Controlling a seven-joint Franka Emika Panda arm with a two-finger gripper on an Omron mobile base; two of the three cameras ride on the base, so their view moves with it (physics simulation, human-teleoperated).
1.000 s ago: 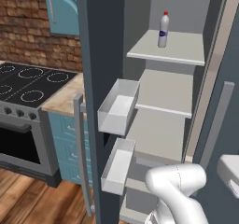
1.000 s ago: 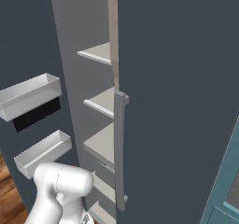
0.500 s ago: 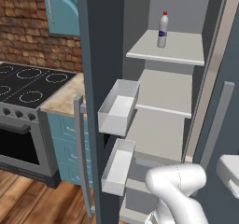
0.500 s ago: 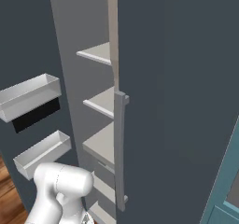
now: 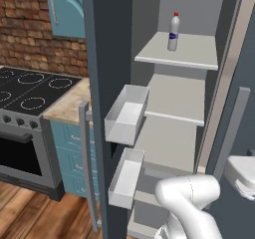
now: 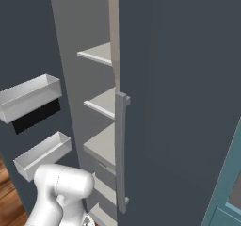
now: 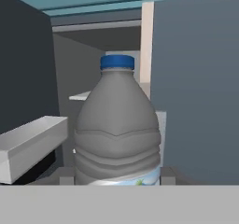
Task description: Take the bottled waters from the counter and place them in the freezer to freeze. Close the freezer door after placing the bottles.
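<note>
— Bottled waters first: where is each one seen?

— One slim whitish plastic bottle with a red cap and blue label (image 5: 173,32) is stood upright on the top pale grey shelf (image 5: 199,54) of the tall dark slate-grey freezer (image 5: 199,108). The other, a grey-blue ribbed plastic bottle with a dark blue cap (image 7: 117,129), is seen close up in the hand view, upright, low in front of the open compartment.

— Is that second bottle held?

— It is pinched by the two-finger gripper (image 7: 117,177); the jaws are pressed against its lower sides.

— What is kept in the containers?

— Two white bins (image 5: 127,114) are fixed one above the other on the inner face of the open slate-grey freezer door (image 5: 107,59); nothing is seen inside them. The lower shelves are bare.

— And the surroundings?

— A long grey vertical bar handle (image 5: 87,166) is mounted on the door's outer side. Beside the door, a beige-and-brown marbled stone counter (image 5: 69,106) is set over teal drawer fronts (image 5: 72,153), next to a black stove top with white rings (image 5: 32,88). A red brick wall (image 5: 30,39) and a teal wall cupboard (image 5: 67,9) are seen above, a wooden plank floor (image 5: 30,213) below.
</note>
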